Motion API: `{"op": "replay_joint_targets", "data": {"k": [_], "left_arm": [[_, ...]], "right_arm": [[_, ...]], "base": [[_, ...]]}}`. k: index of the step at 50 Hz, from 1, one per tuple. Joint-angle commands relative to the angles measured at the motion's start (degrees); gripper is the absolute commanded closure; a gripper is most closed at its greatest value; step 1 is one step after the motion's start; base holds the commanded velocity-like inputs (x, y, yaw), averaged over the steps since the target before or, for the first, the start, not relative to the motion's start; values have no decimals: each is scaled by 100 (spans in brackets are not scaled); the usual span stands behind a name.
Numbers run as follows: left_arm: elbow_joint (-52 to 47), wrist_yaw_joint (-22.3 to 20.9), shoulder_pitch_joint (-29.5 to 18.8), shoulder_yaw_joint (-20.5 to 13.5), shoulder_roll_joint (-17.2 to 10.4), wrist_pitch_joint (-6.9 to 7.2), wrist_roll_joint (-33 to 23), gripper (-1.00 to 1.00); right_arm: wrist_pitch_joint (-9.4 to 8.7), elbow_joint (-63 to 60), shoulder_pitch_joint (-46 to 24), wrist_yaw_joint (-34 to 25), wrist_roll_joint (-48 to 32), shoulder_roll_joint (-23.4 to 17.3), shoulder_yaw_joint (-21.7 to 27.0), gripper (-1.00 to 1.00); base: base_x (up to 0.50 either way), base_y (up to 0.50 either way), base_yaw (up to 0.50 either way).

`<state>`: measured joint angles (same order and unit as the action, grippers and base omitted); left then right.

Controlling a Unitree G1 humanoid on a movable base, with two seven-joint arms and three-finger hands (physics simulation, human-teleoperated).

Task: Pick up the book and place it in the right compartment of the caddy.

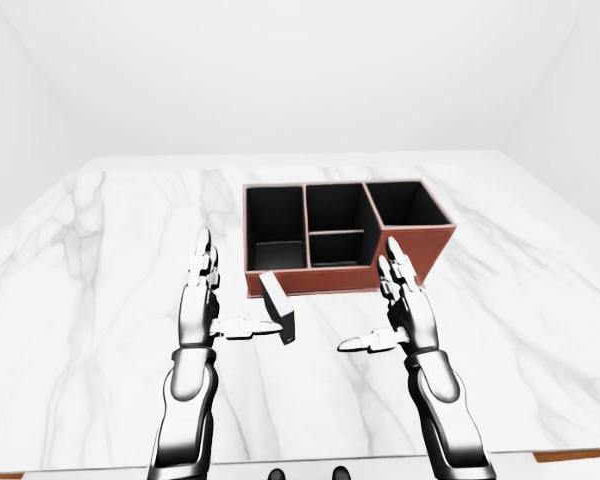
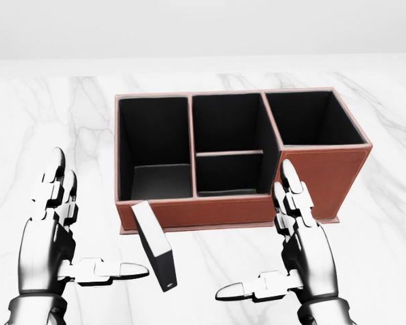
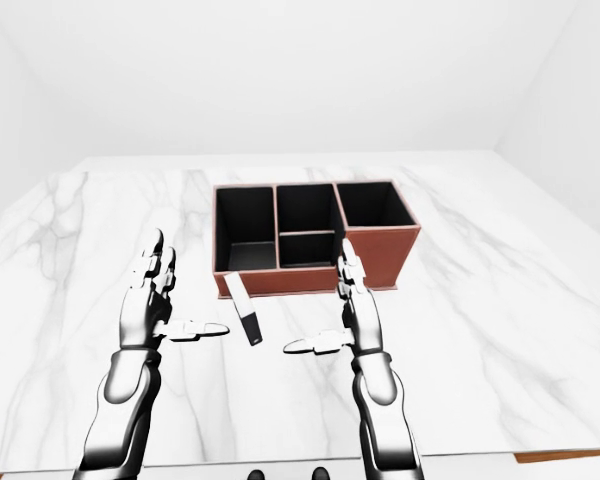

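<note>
A brown caddy (image 2: 311, 183) with black insides stands on a white marble table (image 1: 100, 300), its taller right compartment (image 2: 314, 118) at the head view's upper right, a middle section split in two, and a long left compartment (image 2: 154, 145). The book (image 2: 155, 247), dark with a pale cover, stands tilted on the table just below the caddy's lower left corner, its top edge near or touching the caddy's wall; the pictures do not settle which. The left hand (image 2: 51, 233) is spread, fingers pointing up and thumb stretched toward the book, the thumb tip close beside it but apart from it. The right hand (image 2: 301, 250) is likewise spread, fingers up in front of the caddy's lower wall below the right compartment, thumb pointing left toward the book, with clear table between. Neither hand grasps anything. All the caddy's compartments that show are without contents.
</note>
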<state>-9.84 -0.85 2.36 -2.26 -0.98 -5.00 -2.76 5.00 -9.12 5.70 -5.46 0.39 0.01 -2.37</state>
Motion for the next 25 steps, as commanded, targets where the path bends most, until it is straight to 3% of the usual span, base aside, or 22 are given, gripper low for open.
{"op": "replay_joint_targets", "data": {"k": [1,25], "left_arm": [[73,13,-28,2,-2,0,-23,-100],[70,56,-22,8,4,0,-40,-100]], "right_arm": [[0,36,11,-9,-18,2,-22,-100],[0,48,56,1,-66,4,-52,-100]], "base": [[19,0,0],[12,0,0]]}}
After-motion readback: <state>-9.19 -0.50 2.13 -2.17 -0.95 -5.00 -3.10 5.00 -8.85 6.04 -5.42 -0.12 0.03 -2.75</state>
